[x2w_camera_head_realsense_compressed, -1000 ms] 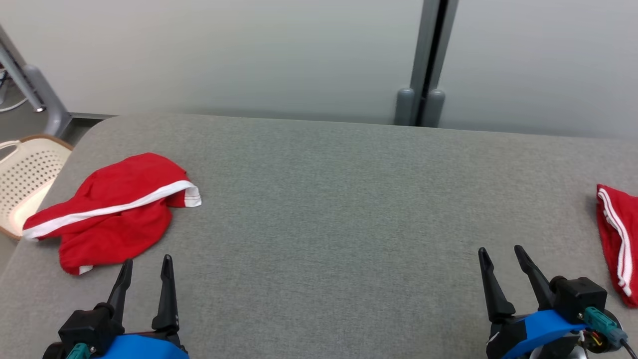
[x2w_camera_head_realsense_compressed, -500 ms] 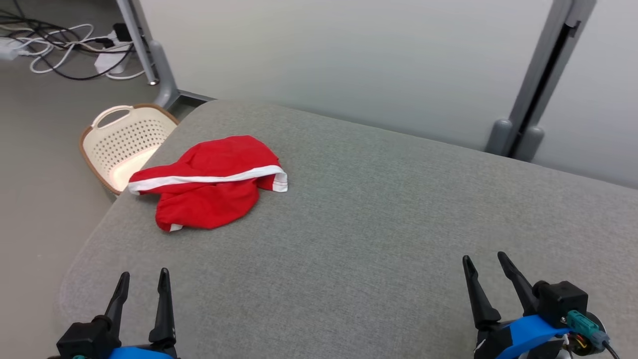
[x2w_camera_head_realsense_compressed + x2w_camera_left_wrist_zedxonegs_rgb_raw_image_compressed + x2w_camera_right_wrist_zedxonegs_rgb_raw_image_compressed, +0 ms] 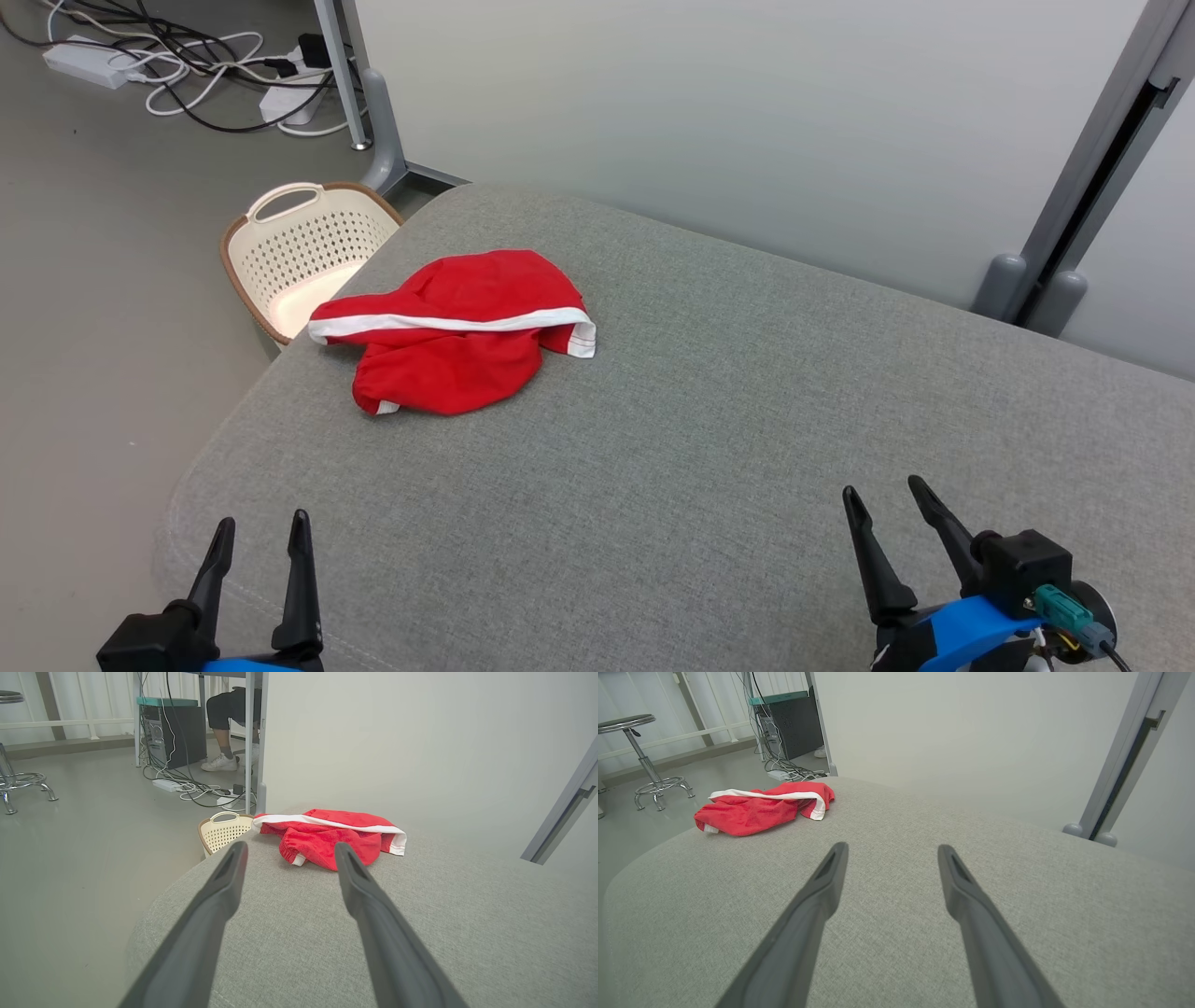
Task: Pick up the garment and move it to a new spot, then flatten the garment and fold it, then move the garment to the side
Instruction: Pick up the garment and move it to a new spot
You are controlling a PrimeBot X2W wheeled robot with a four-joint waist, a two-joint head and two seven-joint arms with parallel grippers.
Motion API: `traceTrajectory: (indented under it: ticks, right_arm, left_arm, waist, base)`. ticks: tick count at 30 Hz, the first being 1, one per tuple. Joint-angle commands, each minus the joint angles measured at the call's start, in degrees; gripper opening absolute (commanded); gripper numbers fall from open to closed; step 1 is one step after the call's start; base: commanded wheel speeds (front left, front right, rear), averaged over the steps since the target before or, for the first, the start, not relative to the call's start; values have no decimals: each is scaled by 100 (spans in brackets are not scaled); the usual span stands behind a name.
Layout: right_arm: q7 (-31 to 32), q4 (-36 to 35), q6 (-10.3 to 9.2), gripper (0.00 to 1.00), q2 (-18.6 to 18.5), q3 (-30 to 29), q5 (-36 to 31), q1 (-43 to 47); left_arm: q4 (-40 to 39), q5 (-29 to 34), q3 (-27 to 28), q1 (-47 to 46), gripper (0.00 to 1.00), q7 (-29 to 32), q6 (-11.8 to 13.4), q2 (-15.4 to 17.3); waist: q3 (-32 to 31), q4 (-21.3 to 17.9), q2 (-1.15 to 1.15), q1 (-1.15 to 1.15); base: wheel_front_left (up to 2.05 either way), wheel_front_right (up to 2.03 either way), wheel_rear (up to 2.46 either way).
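Lying crumpled near the far left corner of the grey table (image 3: pixel 709 448), the red garment (image 3: pixel 457 331) was close to a cream basket (image 3: pixel 299 247) on the floor. The left gripper (image 3: pixel 261 519) and the right gripper (image 3: pixel 881 485) hovered well apart from it, each with its 2 fingers spread and empty.

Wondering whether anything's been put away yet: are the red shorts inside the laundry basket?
No, the red shorts lie crumpled on the grey padded table, beside the cream laundry basket on the floor.
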Motion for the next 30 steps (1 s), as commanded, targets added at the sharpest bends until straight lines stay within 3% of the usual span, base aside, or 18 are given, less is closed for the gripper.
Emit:
traceTrajectory:
  ticks: [1, 13, 17, 21, 25, 30]
  right_arm:
    - [-31, 8, 1, 100, -2, 5, 14, -54]
    - [86, -186, 1, 100, -2, -93, -112, -75]
    - [167, -335, 1, 100, -9, -146, -241, -129]
    - [291, -544, 1, 100, -82, -203, -325, -202]
    - [436, -772, 1, 100, -174, -256, -382, -230]
    - [637, -1104, 0, 100, -344, 0, -391, -468]
  left_arm:
    - [-32, -4, 33, 45, 100, -15, 21, 35]
    - [-229, -164, 192, -708, 100, 403, -23, 234]
    - [-251, -335, 317, -1309, 100, 971, -41, 426]
    - [-101, -785, 535, -2034, 100, 1546, -78, 415]
    - [384, -1460, 815, -2790, 100, 2203, -38, 260]
    - [1219, -1712, 944, -3512, 100, 2910, 46, 538]
  waist:
    - [0, -2, 0, 0]
    - [301, 12, 0, 0]
    - [552, -44, 0, 0]
    - [913, -141, 0, 0]
    - [1234, -238, 0, 0]
    - [1771, -608, 0, 0]
  base:
    - [0, 0, 0]
    - [0, 0, 0]
    - [0, 0, 0]
    - [0, 0, 0]
    - [0, 0, 0]
    - [0, 0, 0]
